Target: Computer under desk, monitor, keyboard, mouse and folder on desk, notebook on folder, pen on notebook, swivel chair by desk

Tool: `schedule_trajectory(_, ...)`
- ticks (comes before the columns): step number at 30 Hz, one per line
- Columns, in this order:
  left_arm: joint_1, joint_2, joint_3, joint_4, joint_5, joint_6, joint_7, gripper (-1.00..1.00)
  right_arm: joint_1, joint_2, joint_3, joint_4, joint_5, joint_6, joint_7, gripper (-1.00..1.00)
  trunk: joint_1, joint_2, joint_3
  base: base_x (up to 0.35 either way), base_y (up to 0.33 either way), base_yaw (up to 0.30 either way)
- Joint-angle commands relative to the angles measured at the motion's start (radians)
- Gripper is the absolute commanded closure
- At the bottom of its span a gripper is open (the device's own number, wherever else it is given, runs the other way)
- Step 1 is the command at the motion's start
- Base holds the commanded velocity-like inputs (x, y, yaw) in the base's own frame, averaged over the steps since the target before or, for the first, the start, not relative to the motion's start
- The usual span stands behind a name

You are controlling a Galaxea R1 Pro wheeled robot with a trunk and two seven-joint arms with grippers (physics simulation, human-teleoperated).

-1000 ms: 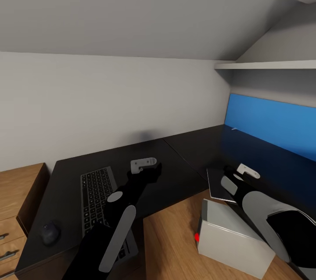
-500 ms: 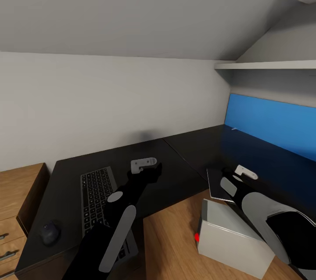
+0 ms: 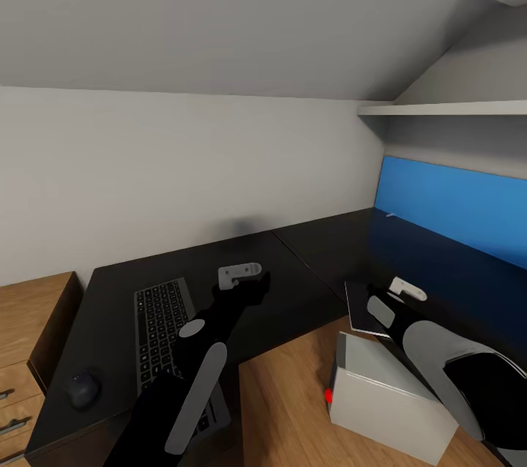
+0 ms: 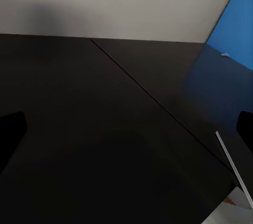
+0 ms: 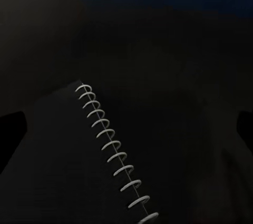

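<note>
**Over the bench corner, notebook in reach**

From the head camera, my left gripper (image 3: 240, 274) hovers above the black bench (image 3: 293, 284), just beside the keyboard (image 3: 162, 320), holding nothing; I cannot tell from here how far it is spread. The mouse (image 3: 83, 387) sits near the front edge, on the keyboard's other side. My right gripper (image 3: 407, 288) hangs over the notebook (image 3: 364, 309), which lies at the bench's inner edge and juts out a little above the computer (image 3: 391, 394) on the floor. A blue panel (image 3: 454, 207) stands along the back of the right wing.

Along my left wrist, both finger tips (image 4: 10, 134) sit at the far edges of the frame, so the gripper is spread wide, facing bare benchtop and the seam between the two wings.

Along my right wrist, the notebook's wire spiral (image 5: 113, 153) runs slantwise below me, and the gripper is wide and empty. I judge I am lining up to take the notebook by its edge, since it overhangs there.
</note>
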Motion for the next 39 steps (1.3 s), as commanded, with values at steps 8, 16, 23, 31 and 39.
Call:
schedule_trajectory(8,-0.001,0.0,-0.001,-0.001,0.01,0.002,0.01,-1.0,0.0,-0.001,0.007,-0.001,-0.011,0.03,-0.004,-1.0,0.0,-0.001,-0.001,0.0,0.0,0.0)
schedule_trajectory(16,-0.001,0.0,0.0,-0.001,0.01,0.002,0.01,-1.0,0.0,-0.001,0.007,-0.001,-0.01,0.04,-0.005,-1.0,0.0,-0.001,-0.001,0.0,0.0,0.0)
schedule_trajectory(23,-0.001,0.0,0.0,-0.001,0.01,0.002,0.01,-1.0,0.0,-0.001,0.006,-0.001,-0.009,0.074,-0.007,-1.0,0.0,-0.001,-0.001,0.0,0.0,0.0)
schedule_trajectory(31,-0.001,0.0,-0.002,-0.001,0.01,0.002,0.01,-1.0,0.0,-0.004,0.007,-0.003,-0.008,0.158,-0.007,-1.0,0.0,-0.001,-0.001,0.0,0.0,0.0)
schedule_trajectory(39,-0.001,0.0,-0.003,-0.002,0.01,0.002,0.009,-1.0,0.0,-0.004,0.055,-0.002,-0.009,0.165,-0.007,-1.0,0.0,-0.001,-0.001,0.0,0.0,0.0)
